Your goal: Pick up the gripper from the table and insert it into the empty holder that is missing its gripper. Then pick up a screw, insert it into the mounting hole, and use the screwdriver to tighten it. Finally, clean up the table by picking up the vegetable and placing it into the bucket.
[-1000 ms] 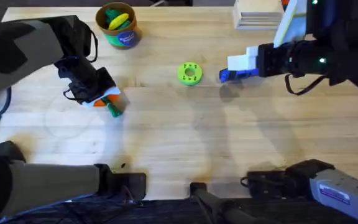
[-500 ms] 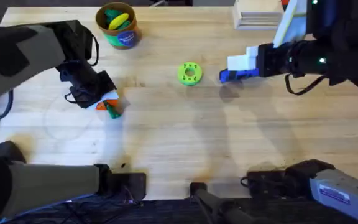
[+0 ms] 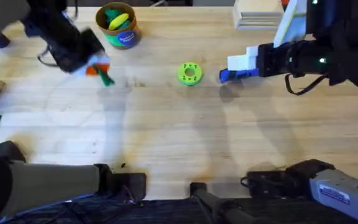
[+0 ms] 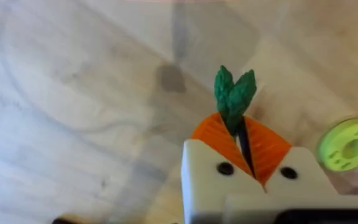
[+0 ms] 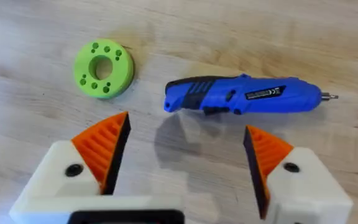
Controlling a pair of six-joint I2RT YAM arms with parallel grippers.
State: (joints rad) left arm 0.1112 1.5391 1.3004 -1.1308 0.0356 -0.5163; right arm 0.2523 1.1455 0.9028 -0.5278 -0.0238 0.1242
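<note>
The left hand (image 4: 244, 146) is clamped on the vegetable (image 4: 234, 96), its two orange ribbed pads (image 4: 213, 134) pressed together around the dark-green knobbly piece, whose leafy end sticks out past the fingertips. In the overhead view that hand (image 3: 98, 70) sits at the far left of the worktop (image 3: 179, 137), just beside the bucket (image 3: 119, 25) and on its near-left side, with the vegetable (image 3: 106, 78) pointing out of it toward the middle of the worktop; whether it is lifted clear of the wood cannot be told for sure, though the left wrist view shows the wood well below the fingers. The left arm reaches up along the left edge, dark and bulky above the hand. The bucket holds yellow and green toys (image 3: 118, 18). The right hand (image 5: 185, 155) is spread wide and grasps nothing, its orange pads (image 5: 107, 146) standing well apart on either side of the screwdriver (image 5: 244, 96), which lies flat on the wood beyond the fingertips with its metal bit pointing away from the green holed disc (image 5: 103, 68). From overhead the right hand (image 3: 238, 62) hangs over the far right half of the worktop, its arm stretching in from the right edge roughly level, the blue screwdriver (image 3: 238, 75) just under its white fingers and the green disc (image 3: 189, 73) near it toward the centre.
</note>
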